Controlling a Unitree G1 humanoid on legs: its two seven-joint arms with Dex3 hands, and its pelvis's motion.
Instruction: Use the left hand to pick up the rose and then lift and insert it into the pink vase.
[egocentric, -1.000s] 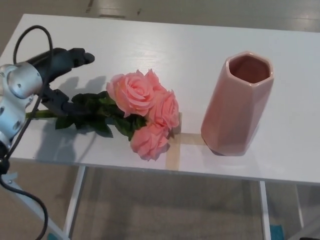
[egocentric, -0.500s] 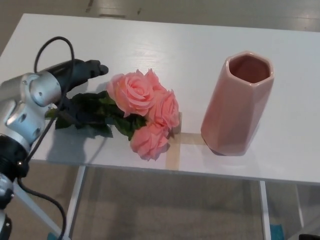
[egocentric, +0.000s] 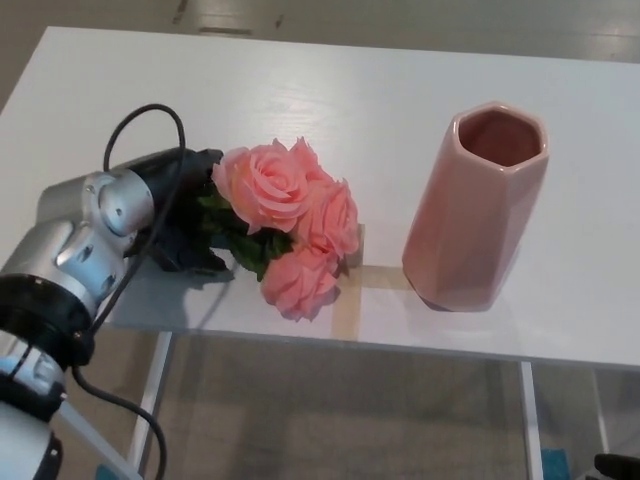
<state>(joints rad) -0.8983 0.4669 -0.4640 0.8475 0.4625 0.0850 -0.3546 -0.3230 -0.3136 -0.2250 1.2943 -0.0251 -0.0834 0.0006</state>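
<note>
Where the silver left arm (egocentric: 75, 255) reaches in from the near left edge, its black left hand (egocentric: 185, 215) sits over the green leaves and stem of the rose (egocentric: 285, 225), right against the blooms; whether its fingers are closed on the stem or apart cannot be told, since the wrist covers them. The rose lies flat on the white table (egocentric: 330, 95), its three pink flowers pointing toward the pink vase (egocentric: 475, 210). The vase stands upright to the right, apart from the flowers, its mouth open.
</note>
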